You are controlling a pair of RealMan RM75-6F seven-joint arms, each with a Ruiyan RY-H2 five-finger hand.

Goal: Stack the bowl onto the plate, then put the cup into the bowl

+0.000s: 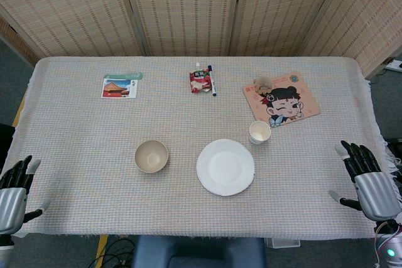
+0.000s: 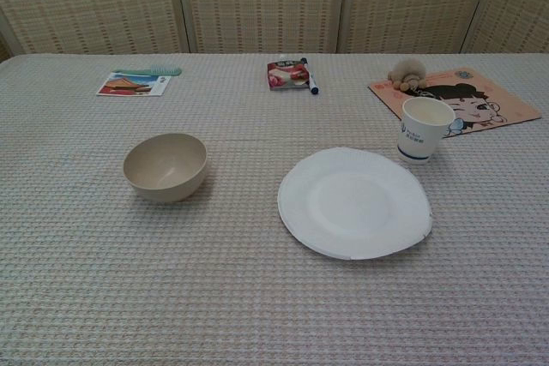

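Observation:
A beige bowl [image 1: 151,155] [image 2: 165,166] stands upright and empty, left of centre on the table. To its right lies a white paper plate [image 1: 225,167] [image 2: 354,202], bare. A white paper cup [image 1: 259,132] [image 2: 425,129] stands upright just beyond the plate's far right edge. My left hand [image 1: 14,189] hovers at the table's left front corner, fingers spread and holding nothing. My right hand [image 1: 367,179] is at the right front edge, fingers apart and empty. Both hands are far from the dishes and are outside the chest view.
A woven cloth [image 1: 94,123] covers the table. Along the far side lie a postcard with a green comb [image 1: 119,85], a red snack packet with a blue pen [image 1: 202,81], and a cartoon mat [image 1: 282,100] bearing a small plush toy [image 2: 407,72]. Folding screens stand behind.

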